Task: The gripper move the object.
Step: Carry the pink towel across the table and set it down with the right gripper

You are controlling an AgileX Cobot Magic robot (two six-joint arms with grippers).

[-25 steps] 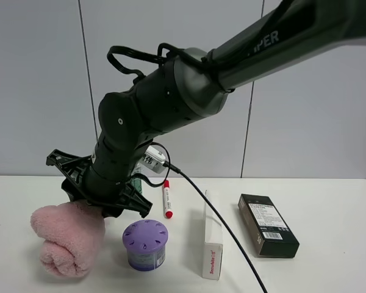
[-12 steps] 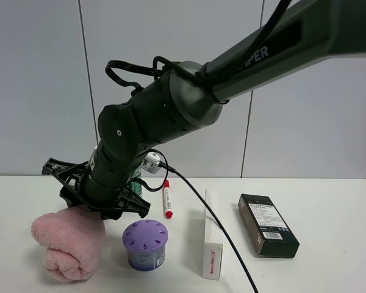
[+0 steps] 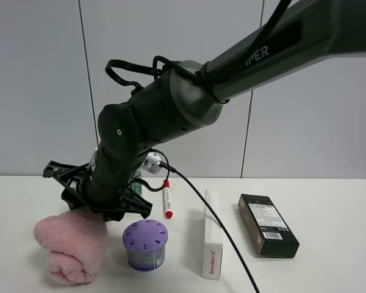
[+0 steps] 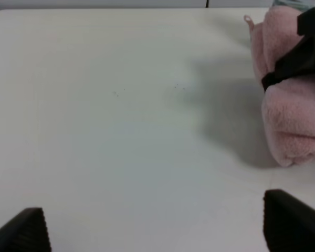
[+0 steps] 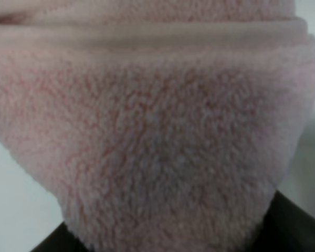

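Note:
The fluffy pink rolled towel (image 3: 73,247) lies at the left front of the white table (image 3: 329,268). My right gripper (image 3: 88,210), at the end of the thick black arm that reaches across from the right, is shut around the towel's upper part. In the right wrist view the towel (image 5: 147,131) fills the picture, with dark fingertips (image 5: 296,228) at its edges. In the left wrist view the towel (image 4: 291,105) shows with a black finger pressed across it. My left gripper (image 4: 157,231) is open and empty over bare table, apart from the towel.
A purple round jar (image 3: 144,244) stands right beside the towel. A red-capped marker (image 3: 167,198) lies behind it. A long white box (image 3: 212,244) and a black box (image 3: 268,233) lie to the right. A black cable (image 3: 219,229) trails across the table.
The right arm and the towel have stayed in nearly the same place. The grip on the towel has stayed the same.

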